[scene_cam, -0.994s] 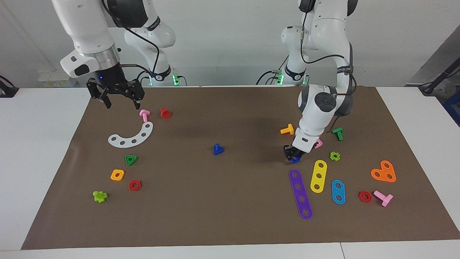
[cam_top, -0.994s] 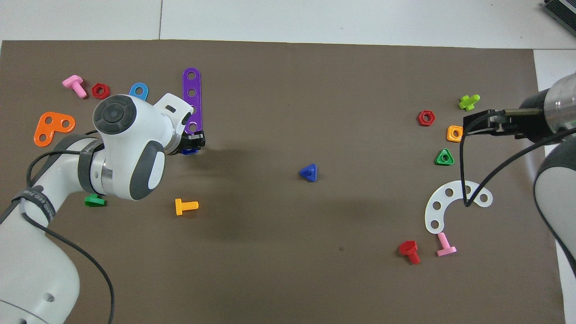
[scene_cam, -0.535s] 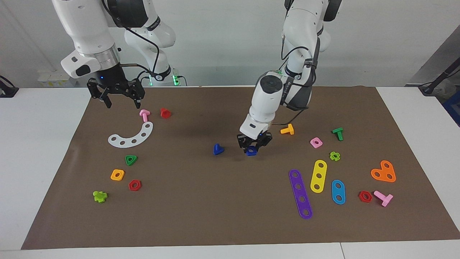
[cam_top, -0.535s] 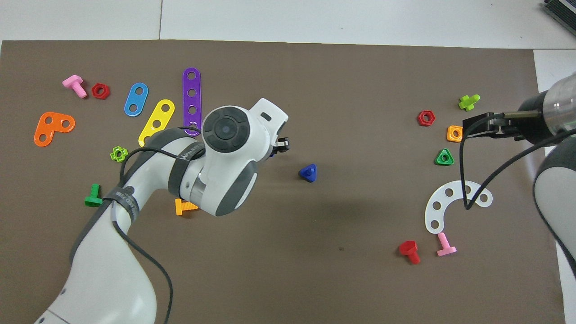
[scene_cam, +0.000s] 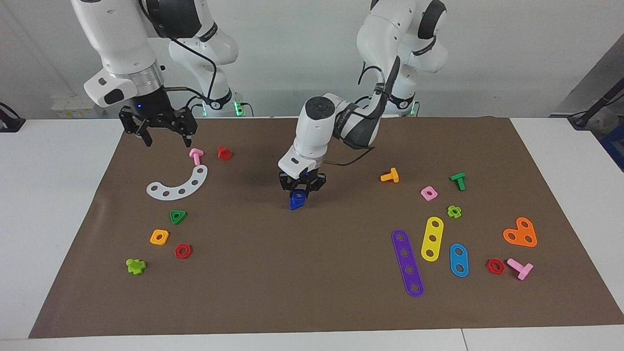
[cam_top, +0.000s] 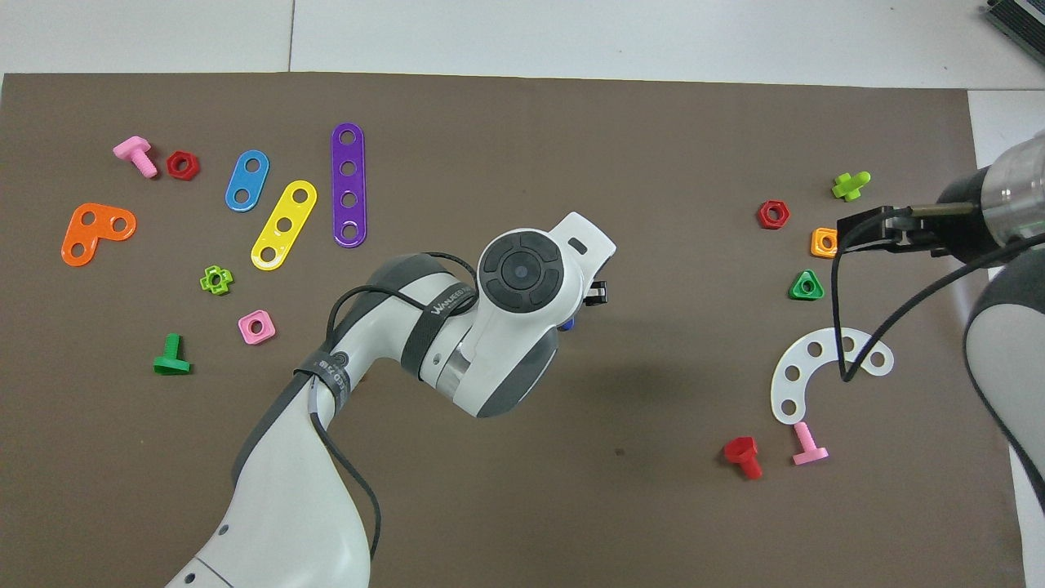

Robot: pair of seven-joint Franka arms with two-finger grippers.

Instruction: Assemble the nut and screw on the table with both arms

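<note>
Nut (scene_cam: 299, 195) and screw (scene_cam: 295, 204) are close together at the middle of the brown mat (scene_cam: 312, 302): my left tool (scene_cam: 302, 187) is clamped on the dark-blue nut and holds it right over the blue screw, which sits on the mat with its shaft up. I cannot tell whether the nut already touches the shaft; from above my own wrist hides both but for a sliver of blue. By my reckoning the pick-up and carry are done, and what is left is to seat the nut on the shaft and turn it down. My right tool (scene_cam: 161, 131), fingers apart and holding nothing, waits over the mat's edge at its own end of the bench (scene_cam: 53, 195), above the orange square nut and the green triangular nut.
</note>
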